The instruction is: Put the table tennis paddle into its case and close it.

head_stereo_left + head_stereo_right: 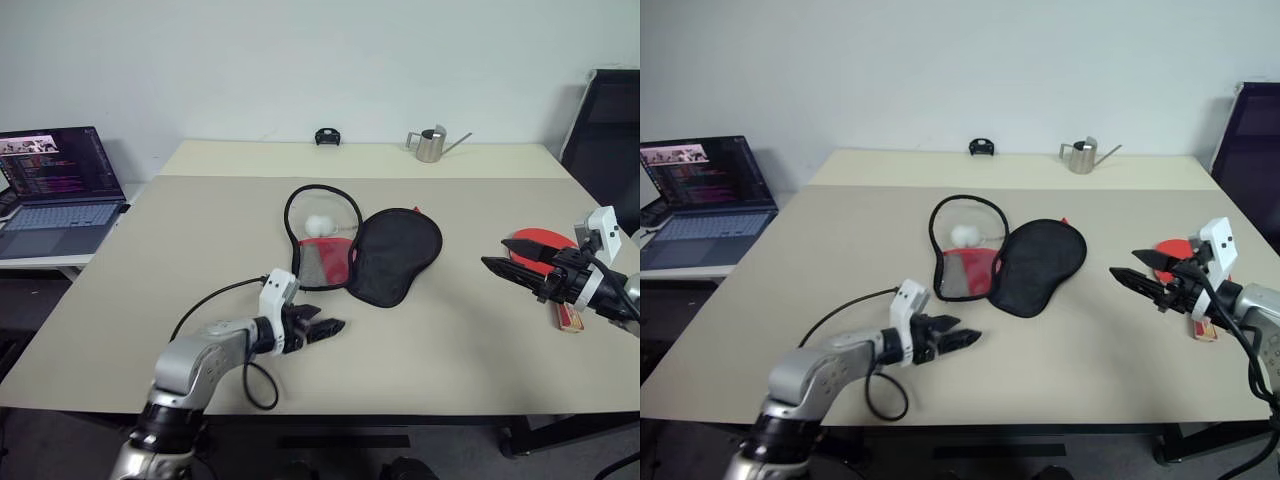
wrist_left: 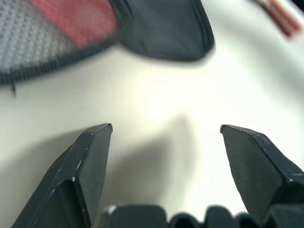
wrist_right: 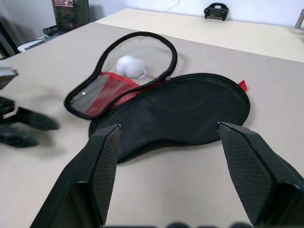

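With the case (image 1: 375,252) flopped open mid-table and the table tennis paddle (image 1: 556,268) lying near the table's right edge under the spread, empty right gripper (image 1: 512,256), I'd grab the handle first while the also-spread left gripper (image 1: 325,328) pins the case.

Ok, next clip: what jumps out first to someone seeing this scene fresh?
The case lies unzipped and spread open mid-table, its black flap to the right and a white ball inside the clear half. The table tennis paddle rests near the table's right edge, partly behind the open right gripper. The left gripper hovers open just short of the case.
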You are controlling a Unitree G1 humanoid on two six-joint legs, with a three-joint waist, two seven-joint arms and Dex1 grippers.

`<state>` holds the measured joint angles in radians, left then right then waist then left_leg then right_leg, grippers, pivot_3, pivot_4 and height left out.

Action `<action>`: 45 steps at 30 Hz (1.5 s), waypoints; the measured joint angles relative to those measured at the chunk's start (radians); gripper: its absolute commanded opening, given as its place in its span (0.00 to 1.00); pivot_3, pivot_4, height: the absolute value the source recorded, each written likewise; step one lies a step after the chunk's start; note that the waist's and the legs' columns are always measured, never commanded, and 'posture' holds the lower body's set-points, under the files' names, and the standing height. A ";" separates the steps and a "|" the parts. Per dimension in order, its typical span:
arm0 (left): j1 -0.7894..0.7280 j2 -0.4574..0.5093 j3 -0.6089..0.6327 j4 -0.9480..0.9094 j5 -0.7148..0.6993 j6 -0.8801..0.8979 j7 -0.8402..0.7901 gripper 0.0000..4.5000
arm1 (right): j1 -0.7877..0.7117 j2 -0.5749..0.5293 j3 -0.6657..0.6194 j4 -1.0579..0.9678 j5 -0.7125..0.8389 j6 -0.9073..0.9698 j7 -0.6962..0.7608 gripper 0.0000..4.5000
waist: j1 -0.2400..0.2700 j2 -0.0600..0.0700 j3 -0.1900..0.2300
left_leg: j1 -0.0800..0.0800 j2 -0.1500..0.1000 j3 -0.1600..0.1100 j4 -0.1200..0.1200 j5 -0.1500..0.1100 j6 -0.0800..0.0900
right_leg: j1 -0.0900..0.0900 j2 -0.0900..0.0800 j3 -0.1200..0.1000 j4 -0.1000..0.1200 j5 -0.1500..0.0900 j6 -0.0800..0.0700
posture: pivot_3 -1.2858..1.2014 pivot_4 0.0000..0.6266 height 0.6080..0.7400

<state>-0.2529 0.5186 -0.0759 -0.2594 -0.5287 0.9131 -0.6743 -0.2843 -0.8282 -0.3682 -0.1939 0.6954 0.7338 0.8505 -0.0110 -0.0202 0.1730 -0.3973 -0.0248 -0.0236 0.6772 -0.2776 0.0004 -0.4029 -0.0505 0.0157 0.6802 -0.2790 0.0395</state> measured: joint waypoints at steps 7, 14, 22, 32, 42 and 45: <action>0.065 0.050 0.037 -0.031 -0.085 -0.028 -0.128 0.88 | 0.010 -0.037 0.010 -0.049 0.041 0.027 0.085 0.79 | 0.008 0.000 0.000 | -0.001 0.000 -0.001 0.000 0.000 0.000 | 0.000 0.000 -0.002 0.000 0.000 0.000 | 0.52 0.24 1.00; -0.006 0.104 0.093 -0.028 -0.141 -0.029 -0.203 0.88 | 0.027 -0.079 0.045 -0.122 0.073 0.045 0.155 0.79 | 0.009 0.000 0.001 | -0.001 0.000 -0.001 0.000 0.000 0.000 | 0.000 0.000 -0.001 0.000 0.000 0.000 | 0.52 0.24 1.00; -0.046 0.182 0.129 -0.028 -0.171 -0.052 -0.277 0.88 | 0.029 -0.102 0.079 -0.123 0.070 0.044 0.184 0.79 | 0.009 -0.001 0.001 | -0.001 0.000 -0.001 0.000 0.000 0.000 | 0.000 0.000 -0.002 0.000 0.000 0.000 | 0.52 0.24 1.00; -0.188 0.273 0.181 0.114 -0.121 -0.168 -0.330 0.88 | -0.013 -0.044 0.158 -0.084 0.014 0.045 0.092 0.79 | 0.008 -0.003 0.002 | -0.001 0.000 -0.001 0.000 0.000 0.000 | -0.001 0.000 -0.002 0.000 0.000 0.000 | 0.52 0.24 1.00; -0.269 0.299 0.155 0.274 -0.037 -0.273 -0.426 0.88 | -0.114 0.172 0.258 -0.002 -0.092 0.158 -0.224 0.79 | 0.006 -0.004 0.003 | -0.002 0.000 -0.001 0.000 0.000 0.000 | -0.002 0.000 -0.002 0.000 0.000 0.000 | 0.52 0.24 1.00; -0.296 0.300 0.146 0.315 -0.032 -0.286 -0.474 0.88 | -0.144 0.243 0.287 0.011 -0.106 0.203 -0.294 0.79 | 0.005 -0.004 0.003 | -0.003 0.000 -0.001 0.000 0.000 0.000 | -0.003 0.000 -0.002 0.000 0.000 0.000 | 0.52 0.24 1.00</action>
<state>-0.5487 0.8183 0.0701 0.0554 -0.5611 0.6272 -1.1488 -0.4280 -0.5854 -0.0813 -0.1829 0.5895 0.9369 0.5570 -0.0056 -0.0241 0.1756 -0.4004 -0.0249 -0.0246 0.6773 -0.2776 0.0005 -0.4059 -0.0508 0.0140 0.6799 -0.2791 0.0394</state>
